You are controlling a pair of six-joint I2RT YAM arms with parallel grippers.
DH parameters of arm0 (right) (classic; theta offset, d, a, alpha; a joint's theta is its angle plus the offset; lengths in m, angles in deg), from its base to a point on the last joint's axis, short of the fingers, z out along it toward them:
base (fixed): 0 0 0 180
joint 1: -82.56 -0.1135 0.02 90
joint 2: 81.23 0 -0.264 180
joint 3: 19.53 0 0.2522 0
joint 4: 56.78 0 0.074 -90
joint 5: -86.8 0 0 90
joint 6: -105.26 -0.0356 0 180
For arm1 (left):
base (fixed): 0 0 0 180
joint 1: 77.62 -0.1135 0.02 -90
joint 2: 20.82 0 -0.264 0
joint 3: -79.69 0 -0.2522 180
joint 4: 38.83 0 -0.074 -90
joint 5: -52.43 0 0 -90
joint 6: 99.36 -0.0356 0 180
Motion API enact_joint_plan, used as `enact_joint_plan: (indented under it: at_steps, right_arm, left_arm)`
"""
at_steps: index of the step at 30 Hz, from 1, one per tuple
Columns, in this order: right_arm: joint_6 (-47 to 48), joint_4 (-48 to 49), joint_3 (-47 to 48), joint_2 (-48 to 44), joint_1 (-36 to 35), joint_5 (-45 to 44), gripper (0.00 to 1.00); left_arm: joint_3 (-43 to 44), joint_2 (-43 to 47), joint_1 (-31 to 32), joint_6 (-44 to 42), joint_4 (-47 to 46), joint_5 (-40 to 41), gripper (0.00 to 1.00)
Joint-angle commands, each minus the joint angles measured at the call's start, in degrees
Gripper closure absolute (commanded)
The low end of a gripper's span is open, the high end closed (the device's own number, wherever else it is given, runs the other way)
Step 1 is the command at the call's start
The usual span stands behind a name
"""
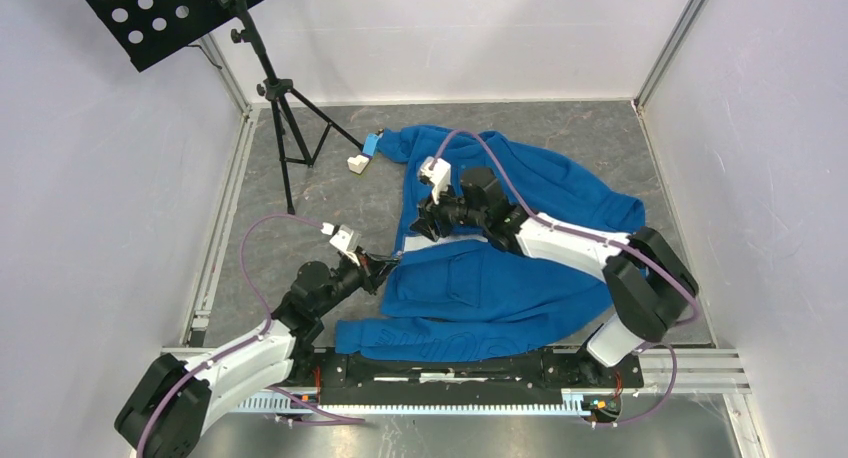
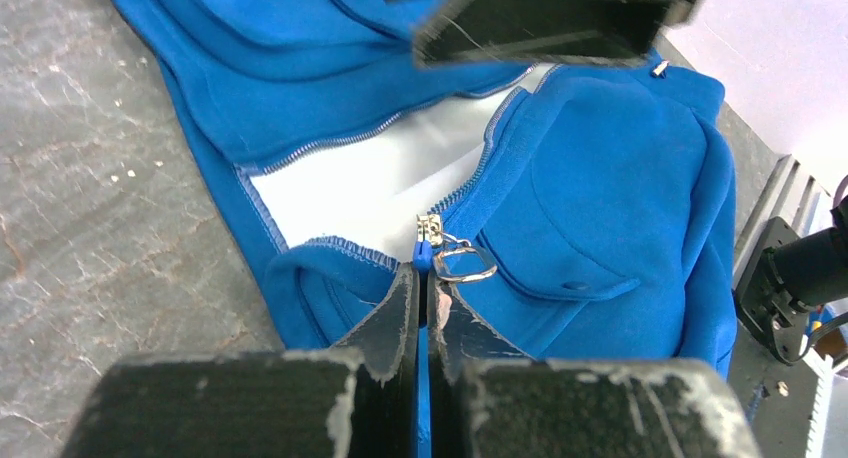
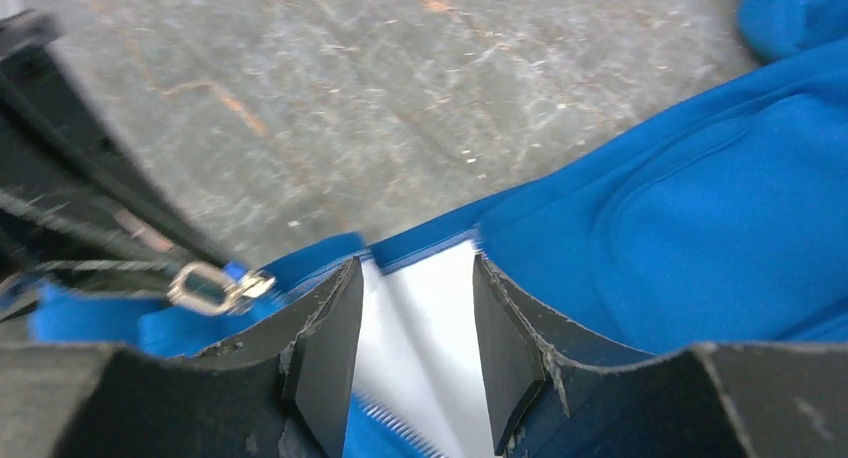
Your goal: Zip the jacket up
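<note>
Left wrist view has my left gripper (image 2: 427, 280) pinched shut on the bottom hem of the big bright blue fleece jacket (image 2: 620, 178), right below the small silvery metal slider (image 2: 430, 228), whose oval wire pull ring (image 2: 466, 268) hangs off to one side. I judge the job barely begun: both rows of pale zipper teeth (image 2: 487, 148) seem to meet in the slider, but above it they part at once and the smooth white lining (image 2: 380, 178) shows between them, so nearly the whole run is left to close. My right gripper (image 3: 415, 278) has its fingers spread over that lining, just beyond the slider, clamping nothing that I can see. From the top, the jacket lies rumpled on the grey mottled stone-look table (image 1: 330, 198), around the middle and reaching toward the far and right edges. Its hem end points at the left edge, and the zipper line, its long axis as I read it, runs toward the right edge; the collar end is hidden under my right arm
</note>
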Motion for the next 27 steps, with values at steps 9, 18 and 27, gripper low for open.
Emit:
enact_joint_plan:
  at_steps: [9, 18, 27]
  right_arm:
    - [14.32, -8.6, 16.24, 16.75, -0.29, -8.81, 0.43]
    - [15.82, -8.03, 17.34, 21.26, -0.45, -8.66, 0.46]
    - [14.94, -5.42, 17.54, 25.23, -1.6, -12.46, 0.43]
  left_arm:
    - [-0.22, -2.12, -0.01, 12.27, 7.4, -0.86, 0.98]
    - [-5.29, -4.34, -0.01, 11.85, -2.1, -1.73, 0.98]
    - [-5.5, -6.86, 0.0, 11.16, -4.98, -1.65, 0.98]
